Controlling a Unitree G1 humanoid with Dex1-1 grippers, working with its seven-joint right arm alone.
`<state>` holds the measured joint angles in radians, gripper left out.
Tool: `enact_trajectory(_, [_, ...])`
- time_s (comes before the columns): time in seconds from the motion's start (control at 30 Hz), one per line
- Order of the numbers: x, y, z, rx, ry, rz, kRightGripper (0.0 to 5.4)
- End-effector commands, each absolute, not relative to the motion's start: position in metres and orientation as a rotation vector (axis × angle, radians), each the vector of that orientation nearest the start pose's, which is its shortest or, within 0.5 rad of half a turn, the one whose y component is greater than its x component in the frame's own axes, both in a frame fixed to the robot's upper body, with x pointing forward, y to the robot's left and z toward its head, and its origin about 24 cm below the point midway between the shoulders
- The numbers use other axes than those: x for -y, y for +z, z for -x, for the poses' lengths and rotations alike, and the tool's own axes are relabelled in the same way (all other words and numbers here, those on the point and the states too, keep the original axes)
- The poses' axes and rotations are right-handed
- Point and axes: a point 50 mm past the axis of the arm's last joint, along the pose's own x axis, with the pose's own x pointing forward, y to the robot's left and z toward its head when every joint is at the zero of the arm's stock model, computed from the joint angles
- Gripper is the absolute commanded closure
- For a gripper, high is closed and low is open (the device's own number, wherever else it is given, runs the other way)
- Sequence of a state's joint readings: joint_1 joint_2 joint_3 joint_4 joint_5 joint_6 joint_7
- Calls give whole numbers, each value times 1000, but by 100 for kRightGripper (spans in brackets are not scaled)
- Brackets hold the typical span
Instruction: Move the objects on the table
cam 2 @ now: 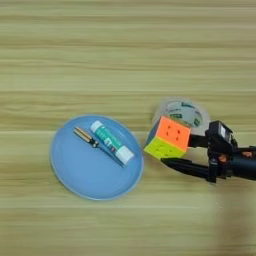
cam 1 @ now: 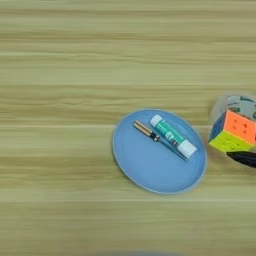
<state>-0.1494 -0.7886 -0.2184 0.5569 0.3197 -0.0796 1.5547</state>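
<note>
A blue round plate [cam 2: 80, 172] lies on the table [cam 2: 125, 60], a little right of the middle. On it rest the white glue stick with a green label [cam 2: 111, 142] and, just left of it, the thin screwdriver with a tan handle [cam 2: 86, 137], both slanting. To the plate's right the multicoloured puzzle cube [cam 2: 167, 137] sits tilted, orange face up and yellow-green face forward, partly over the tape roll. My right gripper [cam 2: 175, 152] comes in from the right and is shut on the cube. One black finger [cam 2: 185, 168] runs along its lower edge; the other goes behind it.
The clear tape roll [cam 2: 187, 111] lies flat just behind the cube, close to the gripper's black wrist block [cam 2: 220, 145]. Bare wood stretches across the far half and the left side of the table.
</note>
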Motion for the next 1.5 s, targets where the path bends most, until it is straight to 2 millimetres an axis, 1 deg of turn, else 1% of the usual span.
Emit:
enact_trajectory(0.03, [344,98,-230,-358,1029,336,207])
enact_trajectory(0.2, [349,92,-228,-380,1022,349,207])
enact_trajectory(0.43, [353,82,-226,-429,1002,415,207])
enact_trajectory(0.97, [351,81,-228,-434,1002,510,207])
enact_trajectory(1.5, [352,74,-231,-466,975,506,207])
